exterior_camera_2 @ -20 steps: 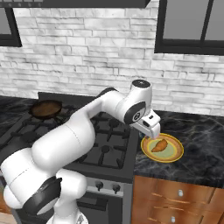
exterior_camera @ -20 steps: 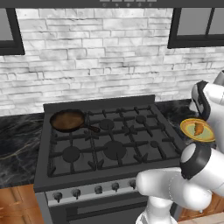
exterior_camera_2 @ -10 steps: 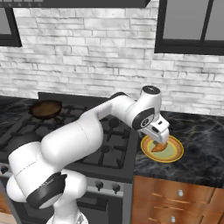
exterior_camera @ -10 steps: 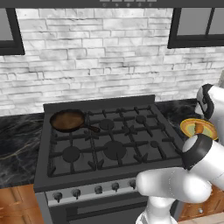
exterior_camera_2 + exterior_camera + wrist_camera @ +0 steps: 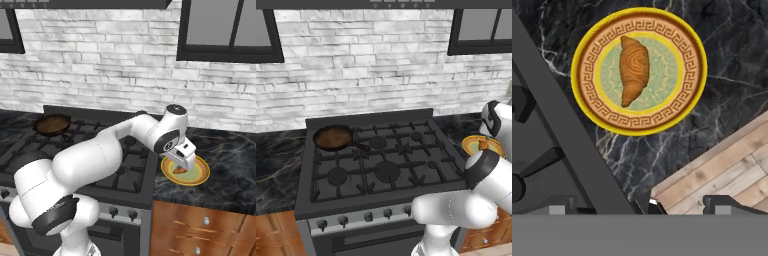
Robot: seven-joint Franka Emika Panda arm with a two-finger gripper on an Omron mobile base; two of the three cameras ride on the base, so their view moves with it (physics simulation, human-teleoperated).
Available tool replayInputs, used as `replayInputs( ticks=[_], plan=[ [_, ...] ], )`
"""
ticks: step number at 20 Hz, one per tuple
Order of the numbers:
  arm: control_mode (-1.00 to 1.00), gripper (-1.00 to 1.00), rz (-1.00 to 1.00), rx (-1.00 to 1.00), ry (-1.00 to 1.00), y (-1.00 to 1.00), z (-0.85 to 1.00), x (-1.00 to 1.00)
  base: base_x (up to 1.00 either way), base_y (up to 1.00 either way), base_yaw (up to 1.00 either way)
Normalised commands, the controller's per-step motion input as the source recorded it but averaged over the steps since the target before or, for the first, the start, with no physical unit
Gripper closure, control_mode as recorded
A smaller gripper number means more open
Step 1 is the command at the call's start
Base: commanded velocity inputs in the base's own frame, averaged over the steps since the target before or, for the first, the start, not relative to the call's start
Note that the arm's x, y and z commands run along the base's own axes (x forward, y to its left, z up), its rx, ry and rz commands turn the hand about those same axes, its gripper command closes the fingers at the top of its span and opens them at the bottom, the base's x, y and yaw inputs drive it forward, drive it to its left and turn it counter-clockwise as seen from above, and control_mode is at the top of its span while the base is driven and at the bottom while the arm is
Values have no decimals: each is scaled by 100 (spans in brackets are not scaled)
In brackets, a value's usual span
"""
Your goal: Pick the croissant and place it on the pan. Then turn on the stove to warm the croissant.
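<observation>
- Your croissant (image 5: 634, 70) lies in the greenish centre of the yellow plate (image 5: 587, 112) on the dark marble counter (image 5: 727, 60), just right of the stove (image 5: 381, 170).
- Your pincer (image 5: 183, 161) hangs above that plate, apart from the pastry; I cannot tell whether it is released or clenched.
- The pan (image 5: 332, 137) sits on the stove's rear-left burner.

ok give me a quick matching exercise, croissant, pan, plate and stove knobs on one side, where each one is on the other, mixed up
Things:
1. croissant
2. pan
3. yellow plate
4. stove knobs

Places:
A. on the black stone counter beside the stove
B. in a row along the stove's front
C. on the stove's back left burner
D. lying on the plate's greenish centre

Pairs: 1-D, 2-C, 3-A, 4-B
</observation>
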Motion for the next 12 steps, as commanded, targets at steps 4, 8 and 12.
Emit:
replayInputs(
  ticks=[4,8,12],
  plan=[
    [-100,-100,0,0,1,-1,-13,5,0,0,0],
    [-100,-100,0,0,0,-12,-7,12,0,0,0],
    [-100,-100,0,0,0,-18,0,24,0,0,0]
  ],
)
